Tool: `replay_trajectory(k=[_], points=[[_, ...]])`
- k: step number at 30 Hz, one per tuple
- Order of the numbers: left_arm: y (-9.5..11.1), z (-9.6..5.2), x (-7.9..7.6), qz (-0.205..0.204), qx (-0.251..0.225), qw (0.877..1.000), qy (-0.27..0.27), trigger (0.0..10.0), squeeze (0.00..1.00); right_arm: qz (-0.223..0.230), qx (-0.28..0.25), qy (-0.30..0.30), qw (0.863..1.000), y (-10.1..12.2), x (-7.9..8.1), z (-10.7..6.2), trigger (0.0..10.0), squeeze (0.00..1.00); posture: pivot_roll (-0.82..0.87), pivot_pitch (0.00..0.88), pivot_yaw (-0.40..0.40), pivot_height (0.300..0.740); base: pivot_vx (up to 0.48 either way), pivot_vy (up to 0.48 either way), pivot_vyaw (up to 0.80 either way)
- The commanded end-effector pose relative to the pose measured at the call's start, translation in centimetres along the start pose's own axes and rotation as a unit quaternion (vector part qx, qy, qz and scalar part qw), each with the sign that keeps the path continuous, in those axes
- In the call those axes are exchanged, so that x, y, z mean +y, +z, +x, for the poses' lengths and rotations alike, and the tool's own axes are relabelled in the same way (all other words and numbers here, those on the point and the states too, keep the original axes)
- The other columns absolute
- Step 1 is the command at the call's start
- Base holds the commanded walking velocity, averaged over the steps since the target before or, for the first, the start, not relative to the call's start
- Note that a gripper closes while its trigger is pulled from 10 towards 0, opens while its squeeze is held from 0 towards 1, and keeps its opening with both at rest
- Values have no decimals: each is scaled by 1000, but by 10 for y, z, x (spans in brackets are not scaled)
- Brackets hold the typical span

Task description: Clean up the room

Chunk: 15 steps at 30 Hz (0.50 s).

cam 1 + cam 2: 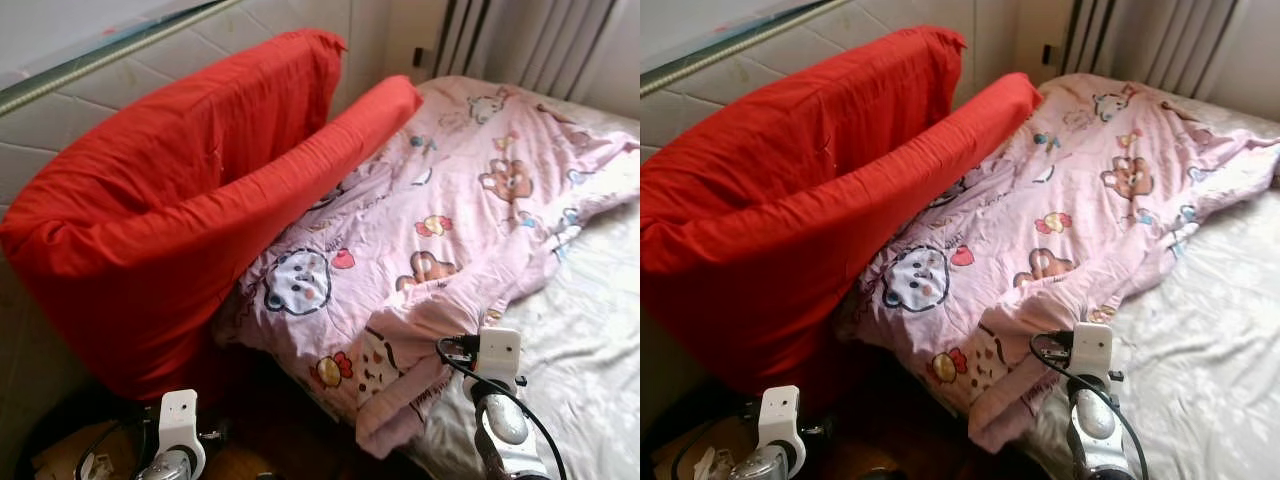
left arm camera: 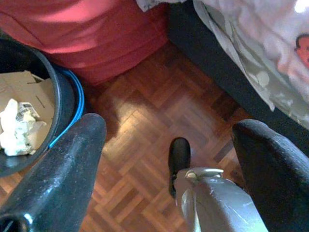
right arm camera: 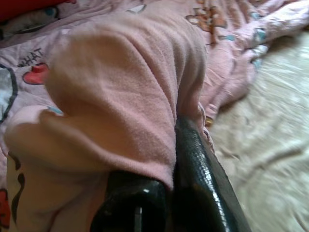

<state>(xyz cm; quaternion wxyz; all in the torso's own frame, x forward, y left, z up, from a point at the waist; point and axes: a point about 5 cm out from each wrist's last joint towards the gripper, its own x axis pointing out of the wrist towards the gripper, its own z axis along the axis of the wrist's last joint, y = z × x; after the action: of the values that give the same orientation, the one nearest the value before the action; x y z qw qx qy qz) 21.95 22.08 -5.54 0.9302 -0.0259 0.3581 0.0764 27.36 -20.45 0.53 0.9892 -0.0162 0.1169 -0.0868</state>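
A pink blanket (image 1: 450, 200) printed with cartoon bears lies rumpled across the bed. Its near corner (image 3: 125, 96) is folded up, and my right gripper (image 3: 169, 186) is shut on that fold at the bed's near edge, below my right wrist (image 1: 497, 360). One big red cushion (image 1: 170, 200), folded double, leans against the padded headboard (image 1: 60, 130) on the left. My left gripper (image 2: 166, 145) is open, with nothing between its fingers (image 2: 63, 179). It hangs above the parquet floor (image 2: 145, 111) beside the bed.
A black bin (image 2: 67, 96) with a blue rim holds cardboard and crumpled paper on the floor by the red cushion. A pale sheet (image 1: 590, 330) covers the right side of the mattress. Curtains (image 1: 540, 40) hang behind the bed.
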Motion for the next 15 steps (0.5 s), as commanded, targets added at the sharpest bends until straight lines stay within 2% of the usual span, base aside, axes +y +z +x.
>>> replay_trajectory(k=[1,15], points=[[-8,-2,6,7,17,1000,5,10000,0,-1,-5,-9,1000,-1,-2,-1,10000,0,46,107,57,740,-274,0,0],[-9,-3,7,9,17,1000,6,10000,0,-9,-63,-46,997,20,-8,5,10000,0,48,107,61,740,-276,0,0]])
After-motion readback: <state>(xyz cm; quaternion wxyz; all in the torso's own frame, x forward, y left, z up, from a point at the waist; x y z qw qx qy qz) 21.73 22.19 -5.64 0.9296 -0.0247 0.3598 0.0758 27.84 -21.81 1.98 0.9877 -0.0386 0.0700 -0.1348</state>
